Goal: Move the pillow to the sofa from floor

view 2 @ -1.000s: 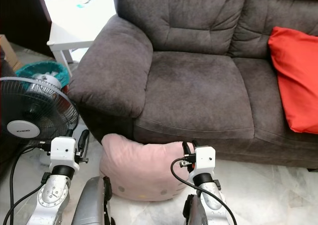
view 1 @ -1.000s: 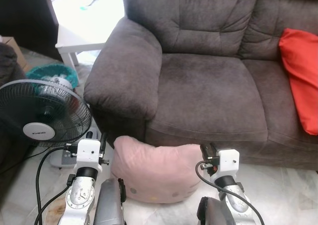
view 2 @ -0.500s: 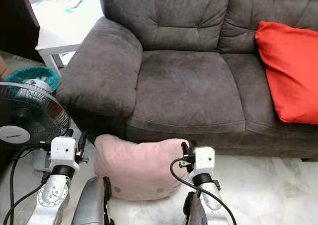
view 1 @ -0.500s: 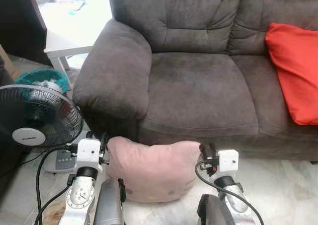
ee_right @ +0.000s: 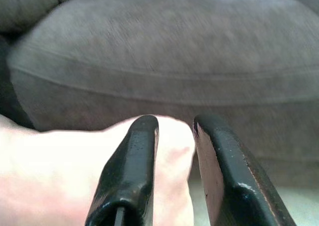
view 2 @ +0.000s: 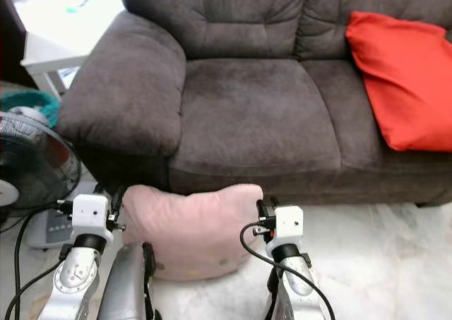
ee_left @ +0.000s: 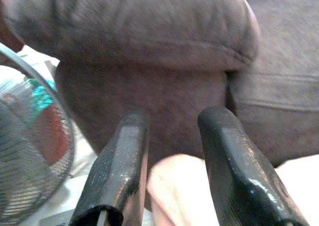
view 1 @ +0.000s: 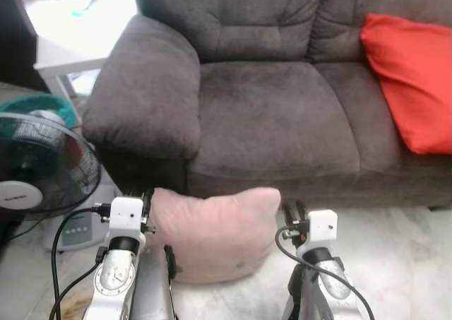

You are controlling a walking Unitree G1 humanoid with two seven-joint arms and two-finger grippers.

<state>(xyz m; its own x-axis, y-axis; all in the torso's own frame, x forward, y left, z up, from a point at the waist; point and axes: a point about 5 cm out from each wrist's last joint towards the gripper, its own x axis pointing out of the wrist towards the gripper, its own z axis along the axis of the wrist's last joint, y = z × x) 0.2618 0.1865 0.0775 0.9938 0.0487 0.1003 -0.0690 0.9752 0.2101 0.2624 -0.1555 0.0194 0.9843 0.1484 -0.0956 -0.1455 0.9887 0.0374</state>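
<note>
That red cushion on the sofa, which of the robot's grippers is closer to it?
Right. The right gripper sits at the pink pillow's right edge, below the red cushion; the left gripper is at the pillow's left edge.

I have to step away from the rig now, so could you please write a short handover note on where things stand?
Left gripper: fingers slightly apart at the left top corner of the pink pillow, not clamped on it.
Right gripper: fingers slightly apart at the pillow's right top corner.
The pillow stands between the two arms in front of the sofa, below its seat; it rests on the floor.
Done: both arms set at the pillow's sides.
Left: raise it and set it on the sofa seat, left of the red cushion.
</note>
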